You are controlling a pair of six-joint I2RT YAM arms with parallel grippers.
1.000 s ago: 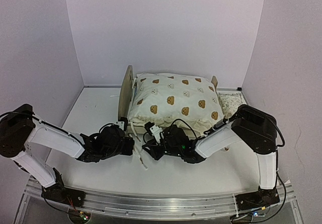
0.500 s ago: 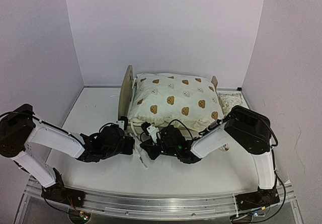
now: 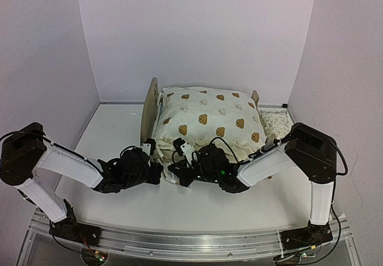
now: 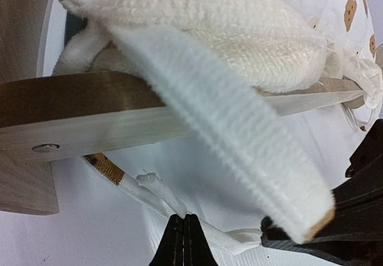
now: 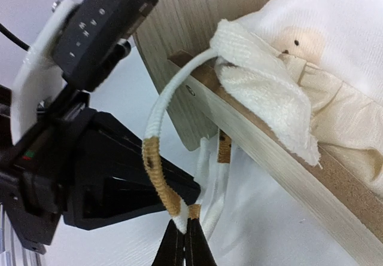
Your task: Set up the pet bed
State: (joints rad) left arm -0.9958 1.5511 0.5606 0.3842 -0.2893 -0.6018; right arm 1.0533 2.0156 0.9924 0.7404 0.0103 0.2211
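Observation:
The pet bed [image 3: 151, 107] stands mid-table, its tall plywood headboard to the left, with a cream bear-print quilt [image 3: 209, 119] heaped over it. Both grippers sit close together at the bed's near left corner. In the left wrist view, under the side rail [image 4: 149, 122], my left gripper [image 4: 184, 218] is shut with a white cord [image 4: 158, 188] pinched at its tips. My right gripper [image 5: 190, 224] is shut on a loop of white cord with brown bands [image 5: 157, 170] that hangs from the quilt corner over the rail [image 5: 281, 158]. The mattress is hidden.
A small pale patterned cushion [image 3: 276, 121] lies right of the bed by the low footboard [image 3: 256, 95]. A thick white fleece strip [image 4: 239, 140] droops over the rail. White walls enclose the table on three sides, and a metal rail [image 3: 191, 242] runs along the front.
My right gripper has shut on the banded cord and drawn in toward the bed corner. The cord that trailed on the table is now lifted. The left arm has edged nearer the bed.

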